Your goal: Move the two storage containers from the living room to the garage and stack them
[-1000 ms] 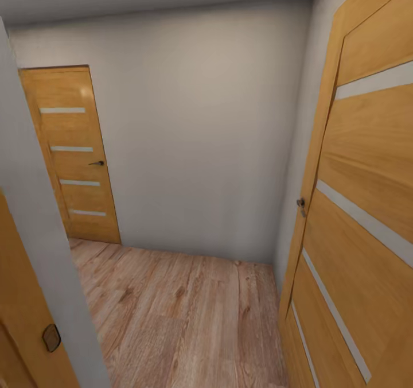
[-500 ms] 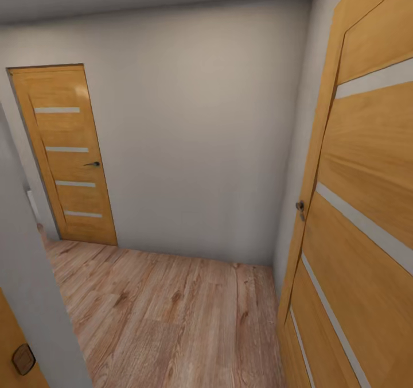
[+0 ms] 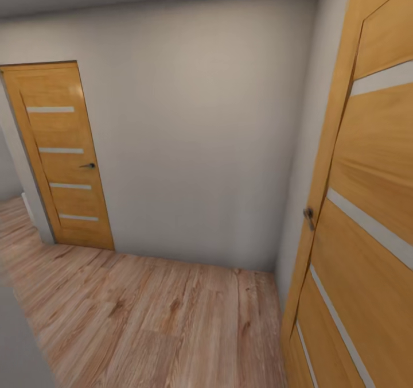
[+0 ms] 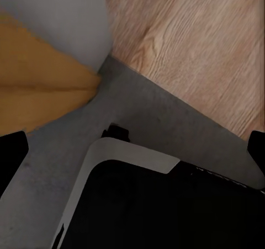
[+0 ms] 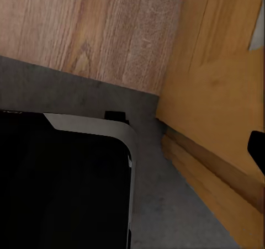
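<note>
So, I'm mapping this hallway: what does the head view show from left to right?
Closed wooden door with four pale stripes → plain white wall → open wooden door with a dark handle, close at the right edge.

Soft even light, faint glare on far door [image 3: 57, 152] — edges bowed, slightly blurred

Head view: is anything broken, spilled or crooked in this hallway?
Nothing stands out. The far door is shut and straight in its frame, the near door on the right looks whole, and the wood plank floor shows no spill or damage.
</note>
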You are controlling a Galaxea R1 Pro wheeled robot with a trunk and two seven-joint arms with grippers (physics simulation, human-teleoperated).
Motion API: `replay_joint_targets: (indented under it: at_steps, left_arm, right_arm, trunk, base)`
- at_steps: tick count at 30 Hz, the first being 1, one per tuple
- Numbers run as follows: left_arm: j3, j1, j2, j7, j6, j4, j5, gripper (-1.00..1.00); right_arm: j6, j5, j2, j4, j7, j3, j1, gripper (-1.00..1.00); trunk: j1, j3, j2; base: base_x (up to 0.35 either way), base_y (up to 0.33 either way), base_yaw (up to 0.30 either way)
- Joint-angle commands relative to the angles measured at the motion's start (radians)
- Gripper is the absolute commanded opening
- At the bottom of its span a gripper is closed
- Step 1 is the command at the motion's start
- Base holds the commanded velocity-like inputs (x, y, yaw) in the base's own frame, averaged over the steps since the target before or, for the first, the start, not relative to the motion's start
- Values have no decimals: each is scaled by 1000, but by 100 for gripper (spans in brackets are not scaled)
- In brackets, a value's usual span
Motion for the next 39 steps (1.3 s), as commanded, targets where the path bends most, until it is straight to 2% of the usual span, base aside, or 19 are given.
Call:
replay_joint_targets:
  at_steps: [1, 29, 39]
  left_arm:
    - [8, -1, 0, -2, -3, 1, 1, 100]
    - [8, -1, -1, -2, -7, 0, 2, 100]
    - [8, -1, -1, -2, -7, 0, 2, 100]
  right_arm:
    - [-5, -7, 1, 3, 0, 8, -1, 100]
    - [-5, -10, 4, 3, 0, 8, -1, 100]
    - [-5, -12, 4, 3, 0, 8, -1, 100]
  trunk:
    - [1, -2, -1]
    - [1, -2, -1]
    - [1, -2, -1]
  base:
    - [291, 0, 0]
    - [20, 0, -26]
    - [0, 0, -201]
